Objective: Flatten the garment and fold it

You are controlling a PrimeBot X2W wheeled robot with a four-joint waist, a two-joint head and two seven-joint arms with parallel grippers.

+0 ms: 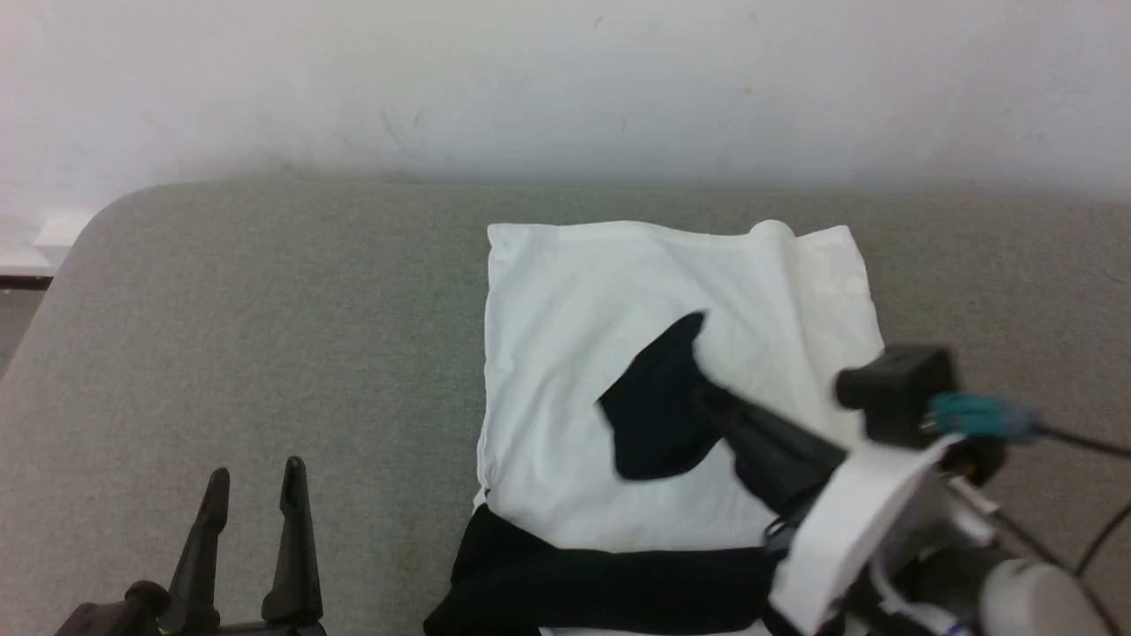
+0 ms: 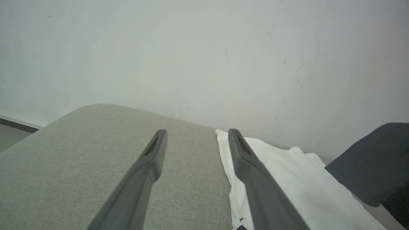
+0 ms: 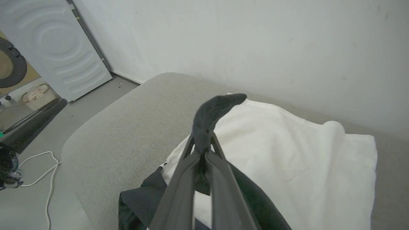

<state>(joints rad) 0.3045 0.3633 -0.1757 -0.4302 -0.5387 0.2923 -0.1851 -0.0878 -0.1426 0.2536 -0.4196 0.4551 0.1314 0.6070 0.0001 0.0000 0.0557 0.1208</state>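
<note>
right gripper clamps black sleeve over white shirt
best laid flat across it, smooth, without bunching; left gripper rests near left, fingers apart

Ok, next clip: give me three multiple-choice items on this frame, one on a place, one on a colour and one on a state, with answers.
1. Where is the left gripper?
A) over the bare grey surface, beside the garment
B) on the white body
C) against the wall

2. What colour is the cloth in the right gripper?
A) white
B) black
C) yellow

3. How are the left gripper's fingers?
A) shut on cloth
B) shut on nothing
C) open, holding nothing

Answers:
1 A: the head view shows it to the left of the garment's edge.
2 B: the right wrist view shows a black sleeve pinched.
3 C: the left wrist view shows a wide gap.
</note>
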